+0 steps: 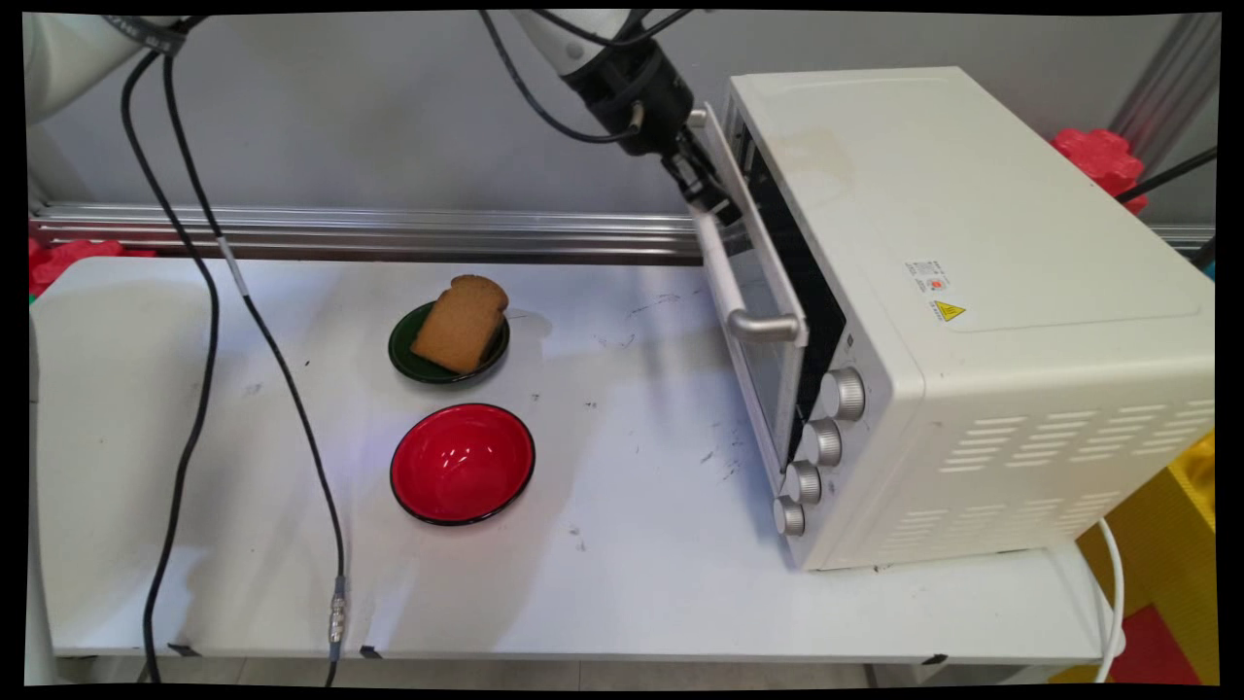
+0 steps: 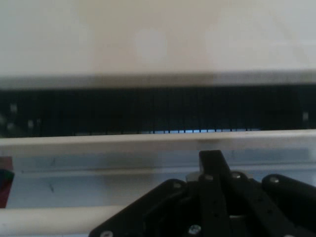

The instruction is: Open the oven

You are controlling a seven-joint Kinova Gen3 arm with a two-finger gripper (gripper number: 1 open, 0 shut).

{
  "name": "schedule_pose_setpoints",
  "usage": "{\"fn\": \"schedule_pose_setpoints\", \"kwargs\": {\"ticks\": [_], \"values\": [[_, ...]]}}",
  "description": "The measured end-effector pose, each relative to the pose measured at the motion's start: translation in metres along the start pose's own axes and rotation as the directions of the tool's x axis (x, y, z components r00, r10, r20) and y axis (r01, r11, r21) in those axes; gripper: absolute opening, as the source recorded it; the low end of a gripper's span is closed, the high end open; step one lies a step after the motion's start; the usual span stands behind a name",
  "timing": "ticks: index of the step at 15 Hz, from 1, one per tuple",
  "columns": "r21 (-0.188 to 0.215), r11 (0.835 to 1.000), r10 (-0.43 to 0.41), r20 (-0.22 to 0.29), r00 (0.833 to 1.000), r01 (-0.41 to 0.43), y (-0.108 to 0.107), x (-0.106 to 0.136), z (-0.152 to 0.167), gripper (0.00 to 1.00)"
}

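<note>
Black gripper (image 1: 702, 190) at oven door's (image 1: 768, 321) top edge

A plain grey wall (image 1: 340, 117) with an aluminium rail (image 1: 369, 231) stands behind the white table (image 1: 632, 574).

Standing at the right of the white table (image 1: 622, 544): boxy white metal toaster oven (image 1: 972, 292); well left of it, brown bread slice (image 1: 461, 323) on small dark-green plate (image 1: 403, 355), with round red bowl (image 1: 463, 464) just in front.
</note>
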Motion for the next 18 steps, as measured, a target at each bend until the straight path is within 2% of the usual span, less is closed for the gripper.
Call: {"fn": "schedule_pose_setpoints", "kwargs": {"ticks": [10, 18], "values": [[-0.017, 1.000, 0.002, 0.041, 0.999, -0.002, -0.003, -0.052, -0.018, 0.00], [-0.037, 0.999, 0.015, 0.048, 0.999, -0.014, -0.002, -0.091, -0.021, 0.00]]}}
